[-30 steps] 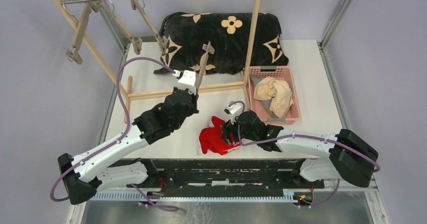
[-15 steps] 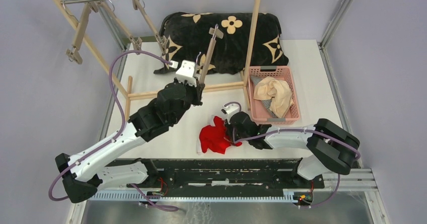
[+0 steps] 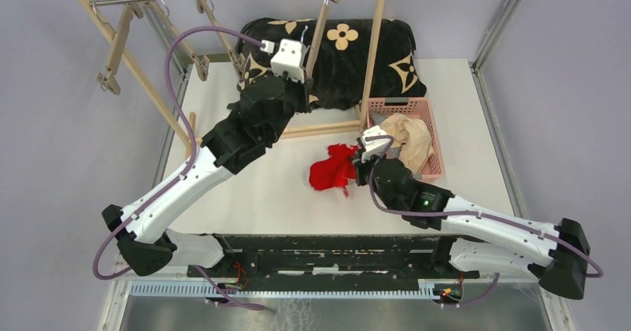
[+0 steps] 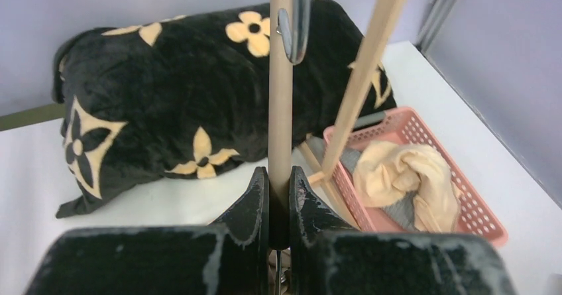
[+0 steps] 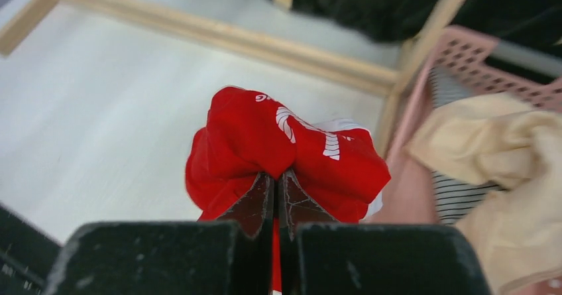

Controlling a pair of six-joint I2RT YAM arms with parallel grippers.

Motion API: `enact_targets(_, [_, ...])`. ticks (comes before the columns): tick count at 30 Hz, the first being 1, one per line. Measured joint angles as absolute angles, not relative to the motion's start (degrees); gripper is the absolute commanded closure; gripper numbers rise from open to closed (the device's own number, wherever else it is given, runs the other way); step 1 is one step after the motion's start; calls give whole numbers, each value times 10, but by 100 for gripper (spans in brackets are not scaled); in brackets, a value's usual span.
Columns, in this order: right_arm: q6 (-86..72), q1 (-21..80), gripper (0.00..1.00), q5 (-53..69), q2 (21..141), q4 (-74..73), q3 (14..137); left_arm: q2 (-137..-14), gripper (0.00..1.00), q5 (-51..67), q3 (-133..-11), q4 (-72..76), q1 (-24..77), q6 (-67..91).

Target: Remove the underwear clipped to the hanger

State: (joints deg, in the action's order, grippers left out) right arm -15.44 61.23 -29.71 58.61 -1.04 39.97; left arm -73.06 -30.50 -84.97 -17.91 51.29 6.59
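Observation:
The bright red underwear (image 5: 252, 132) hangs bunched from my right gripper (image 5: 277, 176), which is shut on its cloth. In the top view this red underwear (image 3: 332, 169) is just left of the pink basket (image 3: 435, 134), with the right gripper (image 3: 359, 169) beside it. Pale beige underwear (image 3: 409, 137) and grey-and-white striped underwear (image 5: 464, 199) lie in the basket. My left gripper (image 4: 279, 176) is shut on the bare wooden hanger (image 4: 281, 76), holding it upright. Its metal clip (image 4: 296, 23) is at the top. From above, the hanger (image 3: 318, 26) reaches up towards the rack's rail.
A black cushion (image 3: 327, 56) with tan flowers lies at the back of the table. The wooden rack (image 3: 376, 41) stands over it, its base bar (image 3: 327, 130) on the table. Three more hangers (image 3: 119, 45) hang on the rail at the left.
My right gripper shut on the red underwear and lifted it. My left arm lifted the hanger up and back towards the rail.

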Motion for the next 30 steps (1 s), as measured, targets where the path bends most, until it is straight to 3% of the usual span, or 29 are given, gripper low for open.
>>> enact_targets(7, [-55,607,99,-450,520,-19,470,-769,97,-242,-901,-213,413,67])
enact_targets(12, [15,560,99,-502,512,0,504,-774,97,-223,-904,-229,396,67])
enact_targets(20, [42,410,99,-498,526,6,529,-774,97,-208,-914,-243,398,67])
enact_targets(30, [-3,341,99,-414,653,-5,538,-777,97,-208,-952,-256,386,67])
